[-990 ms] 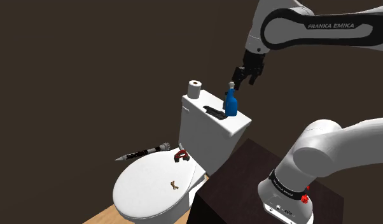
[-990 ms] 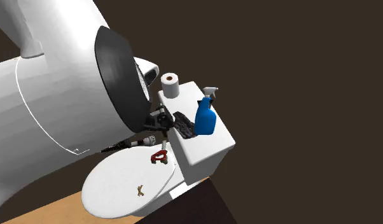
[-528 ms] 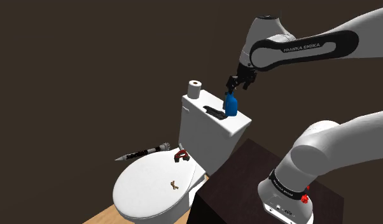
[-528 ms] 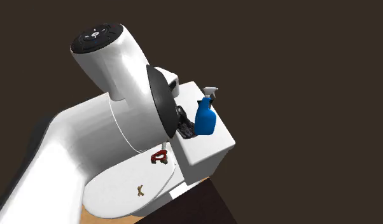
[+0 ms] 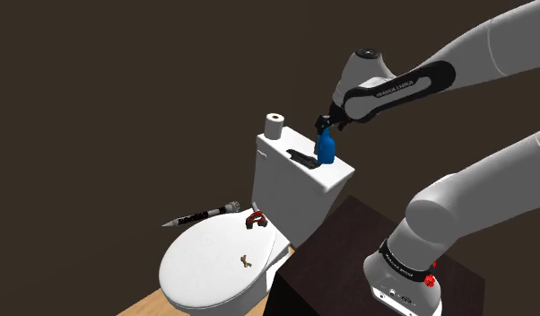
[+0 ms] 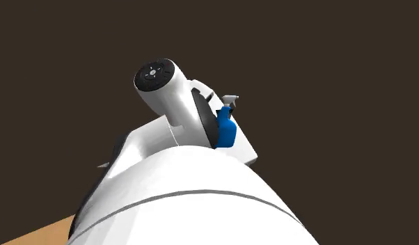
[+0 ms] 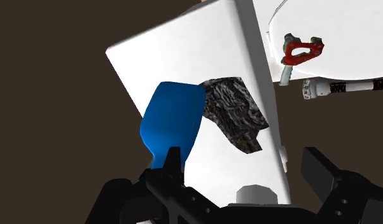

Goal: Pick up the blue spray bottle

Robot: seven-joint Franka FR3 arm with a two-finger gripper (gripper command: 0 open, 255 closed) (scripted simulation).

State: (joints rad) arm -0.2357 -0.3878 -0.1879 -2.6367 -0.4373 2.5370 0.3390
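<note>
The blue spray bottle with a pale spray head (image 5: pixel 325 153) stands upright on the lid of the white toilet tank (image 5: pixel 295 187), and a dark crumpled object (image 5: pixel 302 160) lies just beside it at 9 o'clock in the shoulder view. The all-black two-finger gripper (image 5: pixel 326 125) hangs at 12 o'clock from the bottle, close at its head. Its 2 fingers (image 7: pixel 173 167) are spread apart and do not pinch anything.
</note>
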